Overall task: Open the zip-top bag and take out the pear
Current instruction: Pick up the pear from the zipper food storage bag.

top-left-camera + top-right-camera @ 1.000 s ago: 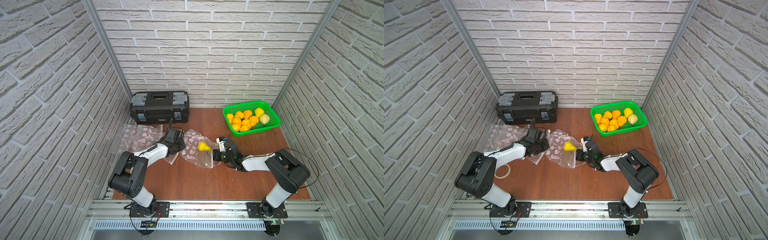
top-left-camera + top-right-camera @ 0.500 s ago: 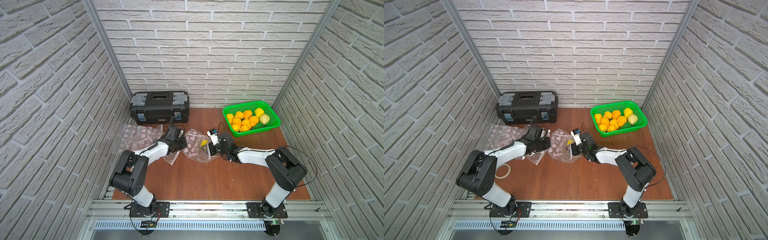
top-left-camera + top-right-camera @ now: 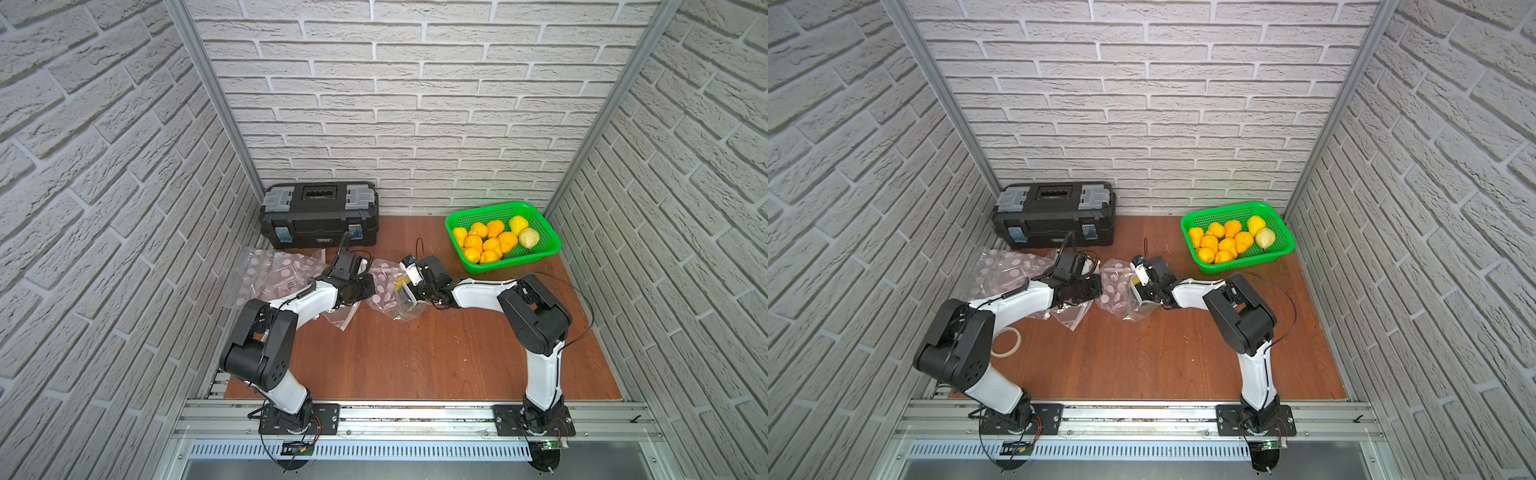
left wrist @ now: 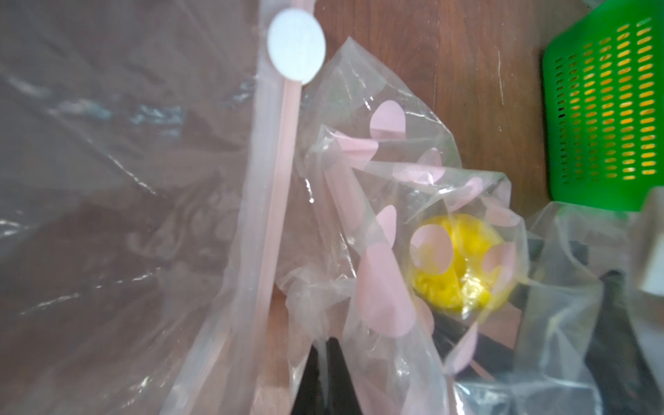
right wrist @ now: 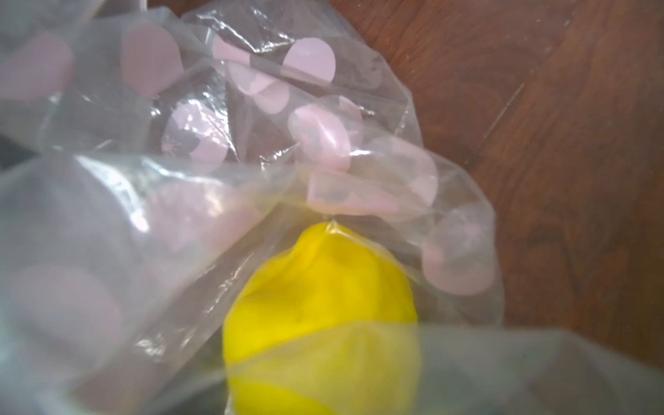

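In a top view the left gripper [image 3: 371,290] pinched the left edge of the clear pink-dotted zip-top plastic bag [image 3: 384,303], the right gripper [image 3: 409,291] unreadable as open or closed; the left wrist view showed the bumpy yellow pear [image 4: 463,273] inside; in the right wrist view, film covering it could foil the grasp.

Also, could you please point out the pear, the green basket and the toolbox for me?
pear [image 5: 323,298]: right wrist view, on its yellow body.
green basket [image 4: 603,107]: left wrist view, on its perforated side wall.
toolbox [image 3: 320,224]: in a top view, on the black front face below the lid.
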{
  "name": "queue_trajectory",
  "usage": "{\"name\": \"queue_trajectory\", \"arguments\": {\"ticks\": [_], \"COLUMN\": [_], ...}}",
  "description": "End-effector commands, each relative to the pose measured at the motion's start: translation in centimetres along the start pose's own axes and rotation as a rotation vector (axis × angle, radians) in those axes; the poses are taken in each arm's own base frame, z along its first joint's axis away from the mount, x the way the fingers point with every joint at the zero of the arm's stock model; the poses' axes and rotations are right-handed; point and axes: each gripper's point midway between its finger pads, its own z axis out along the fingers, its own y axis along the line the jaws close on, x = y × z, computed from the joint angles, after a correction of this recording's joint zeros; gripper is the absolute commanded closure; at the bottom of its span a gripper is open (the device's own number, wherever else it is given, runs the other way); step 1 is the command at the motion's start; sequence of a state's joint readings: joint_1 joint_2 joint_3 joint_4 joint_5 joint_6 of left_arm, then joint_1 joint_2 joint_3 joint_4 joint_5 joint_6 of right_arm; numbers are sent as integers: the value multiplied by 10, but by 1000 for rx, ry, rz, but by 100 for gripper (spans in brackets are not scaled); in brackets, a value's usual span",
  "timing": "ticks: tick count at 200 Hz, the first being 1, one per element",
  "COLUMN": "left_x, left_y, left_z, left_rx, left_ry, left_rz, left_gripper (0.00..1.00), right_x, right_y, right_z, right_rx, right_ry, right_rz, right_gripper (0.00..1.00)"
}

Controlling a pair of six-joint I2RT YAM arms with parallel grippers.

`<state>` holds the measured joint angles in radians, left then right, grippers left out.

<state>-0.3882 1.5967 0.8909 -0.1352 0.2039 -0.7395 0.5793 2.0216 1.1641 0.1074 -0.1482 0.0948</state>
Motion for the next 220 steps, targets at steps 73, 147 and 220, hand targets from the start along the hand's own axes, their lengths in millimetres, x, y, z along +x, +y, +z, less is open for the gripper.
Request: {"name": "queue_trajectory", "arguments": {"ticks": [73, 147, 220], "left_x": [-45, -68, -70], "left_y": [9, 50, 44], "left_z": [17, 25, 24], "left_rx": [-53, -143, -119], "left_ry": [-85, -125, -140], "left_rz": [-14, -107, -109], "left_gripper": [100, 100, 100], "right_x": [34, 73, 3], "right_y": [37, 29, -61], "right_z": [-84, -176, -242], "right_rx": [-146, -81, 147], "right_ry": [135, 160, -91], "right_rz": [144, 227, 354], "right_gripper": [71, 73, 74]}}
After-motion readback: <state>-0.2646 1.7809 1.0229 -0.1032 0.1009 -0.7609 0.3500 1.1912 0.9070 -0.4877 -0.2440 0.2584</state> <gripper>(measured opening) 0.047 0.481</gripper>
